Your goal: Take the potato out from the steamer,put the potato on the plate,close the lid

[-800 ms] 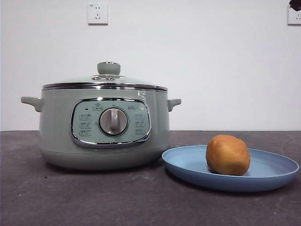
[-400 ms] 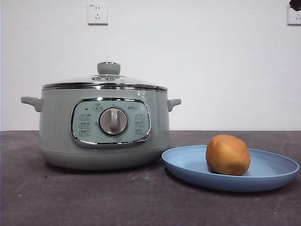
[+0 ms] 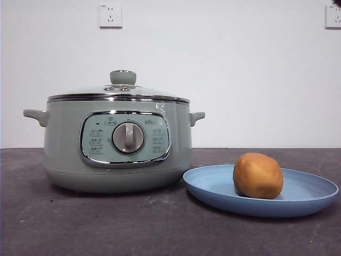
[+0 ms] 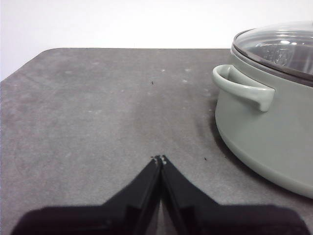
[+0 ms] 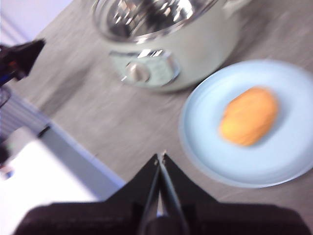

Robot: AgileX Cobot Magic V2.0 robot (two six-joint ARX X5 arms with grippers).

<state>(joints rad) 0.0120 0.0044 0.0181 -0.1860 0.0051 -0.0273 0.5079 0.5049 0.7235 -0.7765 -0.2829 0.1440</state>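
The golden-brown potato lies on the light blue plate, to the right of the sage-green steamer. The glass lid with its green knob sits shut on the steamer. My left gripper is shut and empty, low over the bare table beside the steamer's handle. High above the table's front edge, my right gripper is shut and empty, apart from the plate. Neither gripper shows in the front view.
The dark grey table spreads in front of the steamer and plate. A white wall with two sockets stands behind. The right wrist view shows the table's near edge and pale floor below it.
The black arm tip at the front view's top right corner has moved partly out of view. Steamer, lid, plate and potato have not moved.
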